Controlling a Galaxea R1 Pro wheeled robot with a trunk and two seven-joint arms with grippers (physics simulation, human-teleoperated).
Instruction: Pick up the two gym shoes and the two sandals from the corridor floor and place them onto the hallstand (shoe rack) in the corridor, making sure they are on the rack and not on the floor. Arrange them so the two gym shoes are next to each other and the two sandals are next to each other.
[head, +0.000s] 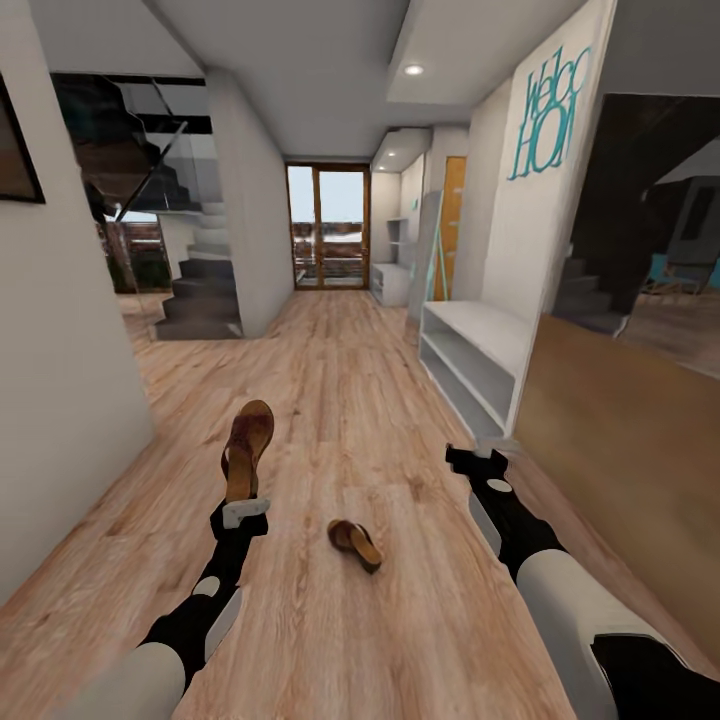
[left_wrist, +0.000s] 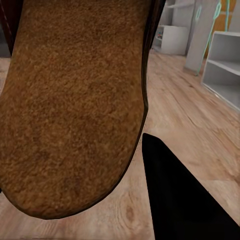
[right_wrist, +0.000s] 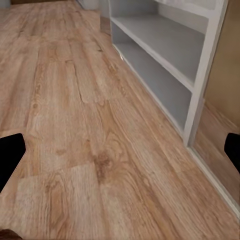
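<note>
One brown sandal (head: 247, 448) is held up off the floor, heel end in my left gripper (head: 244, 510), which is shut on it. In the left wrist view its tan footbed (left_wrist: 70, 100) looms close beside one dark finger (left_wrist: 175, 200). The second sandal (head: 355, 544) lies on the wood-plank floor (head: 330, 400) between my arms. My right gripper (head: 478, 462) hangs open with nothing in it, near the front corner of the light-grey hallstand (head: 478, 350); its shelf compartments (right_wrist: 165, 55) show in the right wrist view. The gym shoes are out of view.
A tall mirror (head: 625, 330) runs along the right wall beyond the hallstand's end. A white wall (head: 60, 350) closes the left side, with stairs (head: 205, 290) farther back. A glass door (head: 327, 240) ends the corridor, with a white cabinet (head: 392, 283) near it.
</note>
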